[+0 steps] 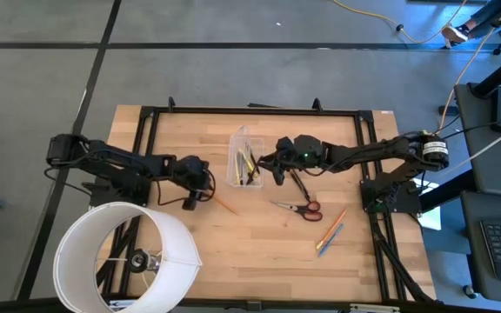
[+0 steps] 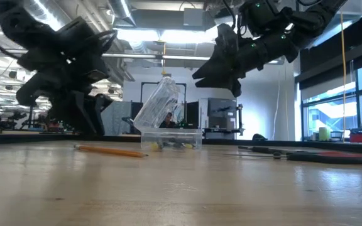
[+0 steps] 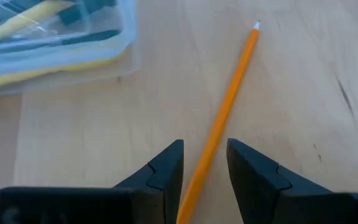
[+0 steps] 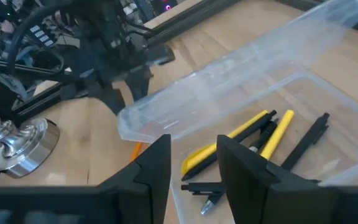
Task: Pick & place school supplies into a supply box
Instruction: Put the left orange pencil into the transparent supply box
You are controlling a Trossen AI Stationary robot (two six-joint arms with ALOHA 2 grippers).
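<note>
Left gripper (image 3: 204,165) low on table, fingers parted, straddling orange pencil (image 3: 225,112), nothing held yet. I'd center, then pinch. Right gripper (image 4: 193,165) parted, empty, hovering over supply box (image 1: 236,165) mid-frame. Scissors (image 1: 298,207), two more pencils (image 1: 330,231) lower right; white cylinder (image 1: 124,256) lower left, near my elbow.
</note>
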